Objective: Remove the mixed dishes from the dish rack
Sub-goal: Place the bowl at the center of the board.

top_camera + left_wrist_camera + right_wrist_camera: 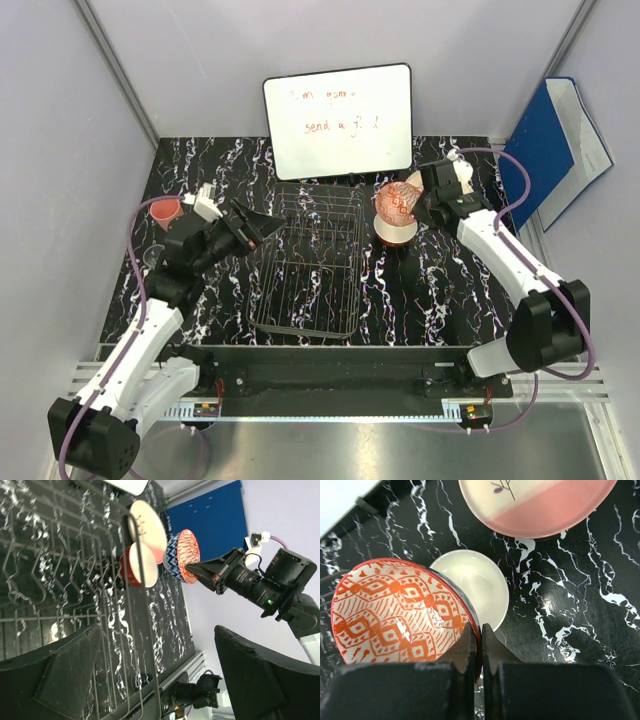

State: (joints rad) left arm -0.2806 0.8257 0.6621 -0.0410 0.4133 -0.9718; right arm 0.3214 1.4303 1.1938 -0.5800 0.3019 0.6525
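The black wire dish rack (305,265) lies at the table's middle, and no dish shows inside it. My right gripper (477,627) is shut on the rim of the blue-and-white bowl (395,610), whose inside is orange-patterned. It holds the bowl tilted over the cream bowl (482,580) to the right of the rack. The pinkish-cream plate (535,505) lies just beyond. The same bowls (398,203) show in the top view. My left gripper (265,225) is open and empty over the rack's left far edge (145,630). The salmon-pink cup (167,212) stands at the far left. I cannot make out the clear glass.
A white whiteboard (338,122) leans at the back behind the rack. A blue folder (545,145) leans against the right wall. The table's metal front rail (330,395) runs between the arm bases.
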